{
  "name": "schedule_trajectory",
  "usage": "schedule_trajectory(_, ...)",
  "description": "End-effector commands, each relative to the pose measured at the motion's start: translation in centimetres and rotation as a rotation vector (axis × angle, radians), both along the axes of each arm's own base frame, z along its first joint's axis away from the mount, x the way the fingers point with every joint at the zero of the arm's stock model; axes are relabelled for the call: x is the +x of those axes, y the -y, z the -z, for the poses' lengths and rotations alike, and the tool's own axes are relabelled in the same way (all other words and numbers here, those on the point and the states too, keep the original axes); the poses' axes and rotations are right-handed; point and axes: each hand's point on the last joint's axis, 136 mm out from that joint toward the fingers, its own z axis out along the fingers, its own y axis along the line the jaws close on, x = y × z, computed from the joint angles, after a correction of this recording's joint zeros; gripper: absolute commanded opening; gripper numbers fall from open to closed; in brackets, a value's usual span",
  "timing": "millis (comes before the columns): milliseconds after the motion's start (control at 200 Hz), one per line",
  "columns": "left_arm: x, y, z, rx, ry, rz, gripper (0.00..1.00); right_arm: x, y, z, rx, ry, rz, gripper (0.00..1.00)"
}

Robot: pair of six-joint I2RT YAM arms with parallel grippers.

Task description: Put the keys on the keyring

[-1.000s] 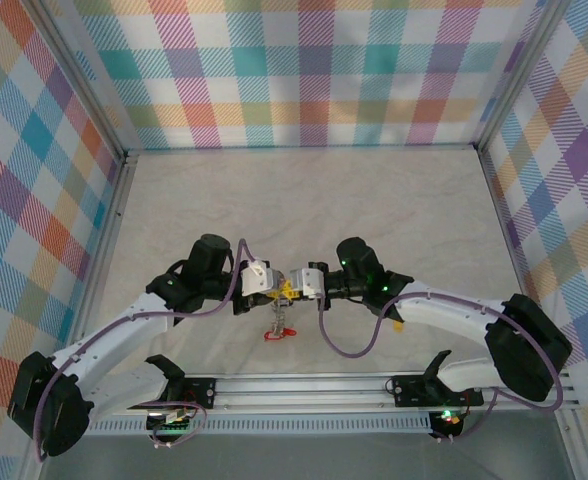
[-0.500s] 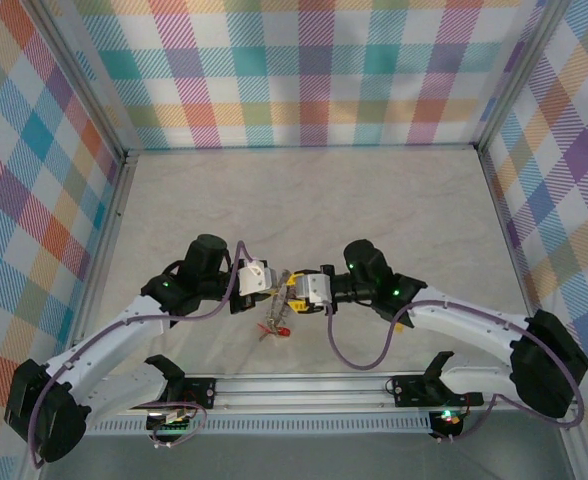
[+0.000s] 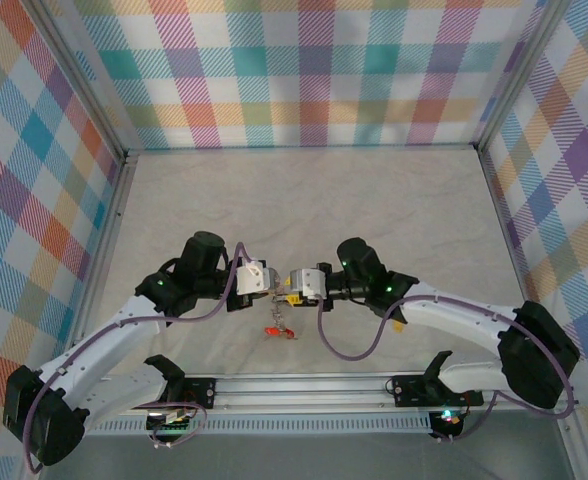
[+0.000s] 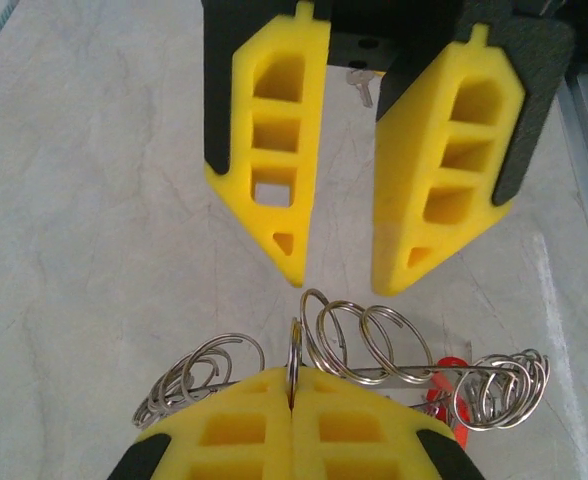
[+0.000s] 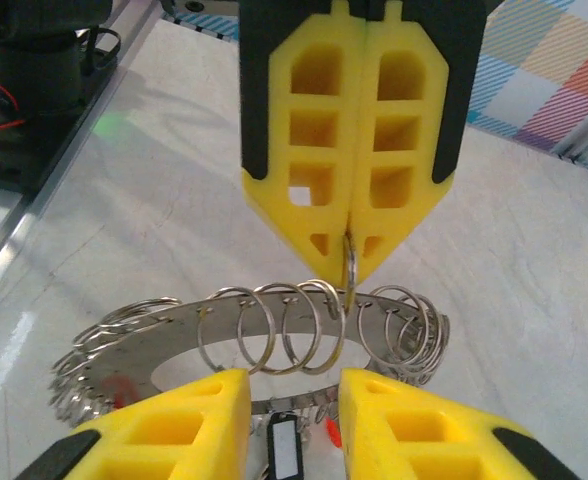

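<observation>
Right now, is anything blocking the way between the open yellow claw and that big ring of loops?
Nothing visible does. The right gripper is open and faces the keyring directly; the left gripper pinches one of its small loops from the opposite side, clear of that path.

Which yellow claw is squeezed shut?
The left claw, pinching a small ring between its tips. The right claw stands open, with a gap.

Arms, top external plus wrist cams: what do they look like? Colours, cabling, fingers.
The two match. Left arm and right arm have white links and bulky black joint housings, some with a small green light. A purple cable loops loosely along each. The fingers are yellow tapered wedges with box-shaped cut-outs, backed by black shells.
</observation>
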Motion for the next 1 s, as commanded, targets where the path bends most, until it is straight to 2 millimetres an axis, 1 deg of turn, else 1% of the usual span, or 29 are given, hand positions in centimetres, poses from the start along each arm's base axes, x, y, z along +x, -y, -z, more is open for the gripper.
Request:
schedule_trajectory(0, -0.5, 0.6, -2.2, -0.036, 0.057, 0.051, 0.00, 0.9, -1.0, -2.4, 0.060, 0.054, 0.013, 0.26)
schedule_trajectory(100, -0.5, 0.6, -2.3, -0.039, 0.056, 0.051, 0.00, 1.5, -0.8, -2.5, 0.053, 0.082, 0.036, 0.24)
schedule_trajectory(215, -0.4, 0.7, -2.4, -0.042, 0.057, 0.048, 0.00, 1.5, -0.7, -2.4, 0.053, 0.085, 0.032, 0.21)
schedule_trajectory(250, -0.3, 0.7, -2.4, -0.041, 0.056, 0.046, 0.00, 1.4, -0.7, -2.5, 0.054, 0.081, 0.021, 0.18)
schedule_trajectory(365, -0.3, 0.7, -2.2, -0.033, 0.048, 0.046, 0.00, -0.3, -1.1, -2.2, 0.039, 0.021, -0.075, 0.15)
schedule_trajectory(480, 0.0, 0.7, -2.1, -0.030, 0.042, 0.031, 0.00, -2.0, -1.1, -2.2, 0.034, -0.037, -0.165, 0.16)
schedule_trajectory(700, 2.2, 0.1, -1.7, 0.003, 0.026, -0.102, 0.00, -4.5, -0.2, -1.8, 0.006, -0.157, -0.231, 0.14)
schedule_trajectory(805, 2.5, 0.1, -1.4, 0.010, 0.000, -0.119, 0.00, -5.3, 0.2, -1.5, 0.010, -0.190, -0.234, 0.17)
schedule_trajectory(885, 2.2, 0.3, -1.5, -0.006, -0.001, -0.104, 0.00, -5.4, 0.4, -1.2, 0.007, -0.191, -0.223, 0.27)
schedule_trajectory(935, 2.1, 0.5, -1.7, -0.019, 0.006, -0.096, 0.00, -4.8, 0.5, -1.3, 0.019, -0.161, -0.181, 0.31)
schedule_trajectory(995, 1.9, 0.6, -1.9, -0.032, 0.014, -0.079, 0.00, -3.1, 0.5, -1.8, 0.051, -0.100, -0.085, 0.35)
